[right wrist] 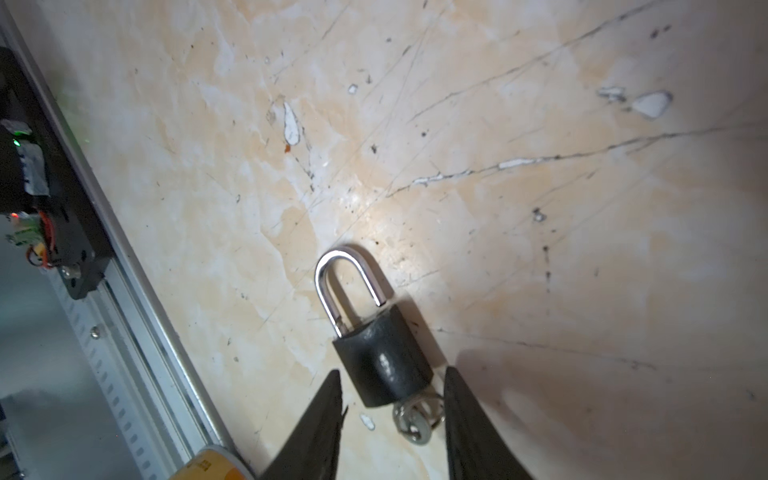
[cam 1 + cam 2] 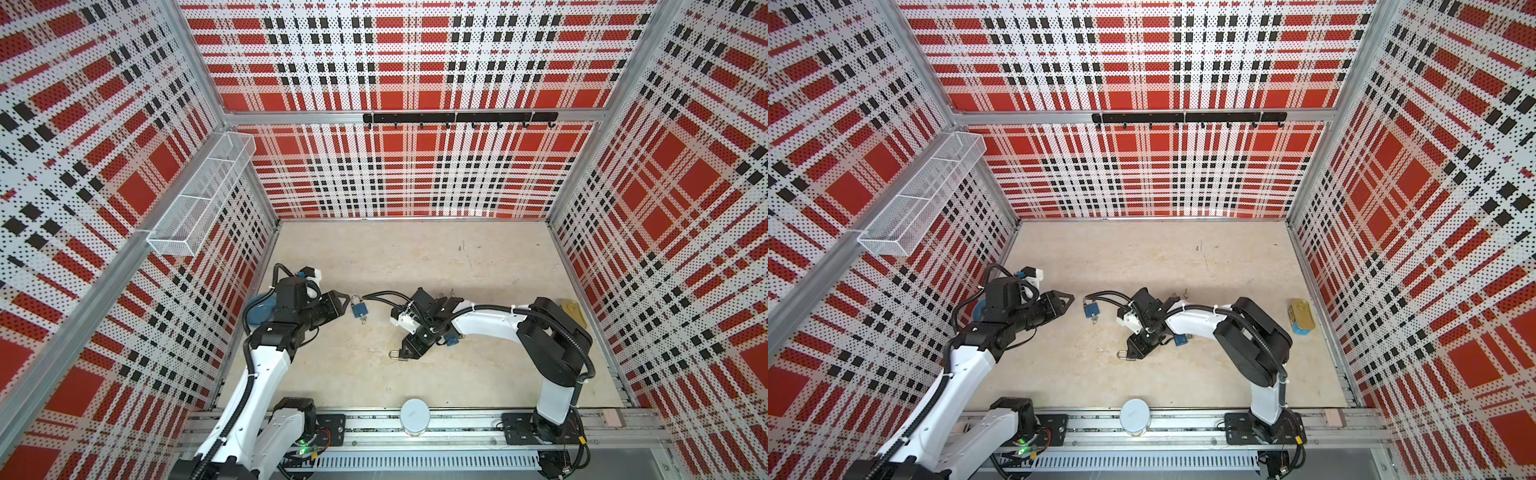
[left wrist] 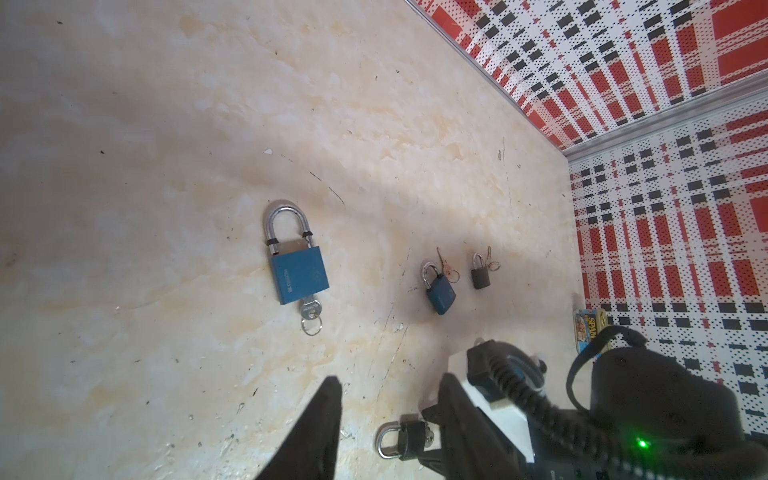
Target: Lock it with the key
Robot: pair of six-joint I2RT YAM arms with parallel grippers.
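Black padlock [image 2: 395, 354] | we see it flat on the counter [image 2: 478, 266], lower centre in both top views, shackle raised with one leg free, key [image 1: 415, 420] in its base | right jaws released, straddling its key end | left jaws released, empty, beside the blue padlock [image 2: 358, 308], left of centre

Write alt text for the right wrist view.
A small dark padlock lies flat on the scuffed beige tabletop, a ringed key at its base. The right tool is open, one finger on either side of the lock's lower end.
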